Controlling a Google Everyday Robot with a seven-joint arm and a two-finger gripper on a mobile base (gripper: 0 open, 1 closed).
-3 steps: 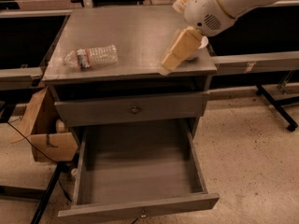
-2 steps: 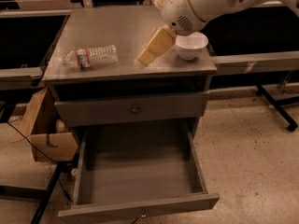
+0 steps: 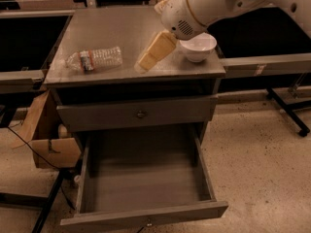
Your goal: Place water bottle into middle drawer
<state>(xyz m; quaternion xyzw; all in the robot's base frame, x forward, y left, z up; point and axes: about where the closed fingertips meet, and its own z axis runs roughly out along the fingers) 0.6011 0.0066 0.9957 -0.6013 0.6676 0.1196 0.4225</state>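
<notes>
The water bottle (image 3: 95, 59) lies on its side at the left of the cabinet top (image 3: 116, 28), above the pulled-out middle drawer (image 3: 146, 178), while the gripper (image 3: 145, 63), whose closure cannot be told, hangs between the bottle and the white bowl (image 3: 197, 45).

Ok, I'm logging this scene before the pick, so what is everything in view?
clear crinkled plastic water bottle: one, red-and-blue label, lying on cabinet top, left
round white bowl: one, cabinet top, right
grey metal cabinet: one, centre
grey drawer panel with round brass knob: one, closed, under the top
wide grey middle drawer: one, pulled open, below
brown cardboard box: one, floor, left
white robot arm: one, top right
beige gripper: one, over the cabinet top between bottle and bowl
</notes>
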